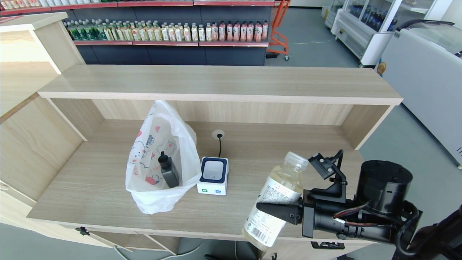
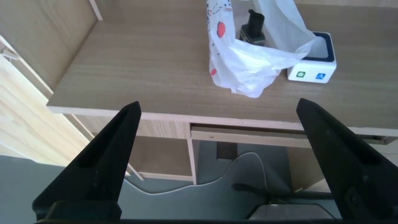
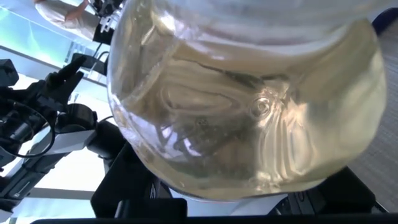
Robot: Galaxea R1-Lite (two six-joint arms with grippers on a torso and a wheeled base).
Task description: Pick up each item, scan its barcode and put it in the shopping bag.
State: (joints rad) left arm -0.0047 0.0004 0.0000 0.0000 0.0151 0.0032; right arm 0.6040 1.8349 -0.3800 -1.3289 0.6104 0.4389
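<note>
The clear plastic bottle of pale yellow liquid is clasped around its white label by the right gripper, which is clenched on it. It is held tilted in the air over the front right part of the pale wooden counter, cap up and away, base low near the front edge. The barcode sits low on the label and is turned toward the head camera. The mid-body hold is judged to be meant to leave the code bare, though the code must be swung round to face the white box scanner with a dark window, which stands well apart to the left. The white plastic shopping bag with cartoon prints is stood just beside the scanner, mouth up, presumably so that a scanned item can be dropped straight in; a dark grey bottle is already lodged inside. The left gripper is held released and empty off the counter's front edge.

The right gripper's far finger is hidden behind the bottle. In the right wrist view the grip cannot be made out past the bottle's shoulder. The dark grey bottle's lower part is veiled by the bag's film.
</note>
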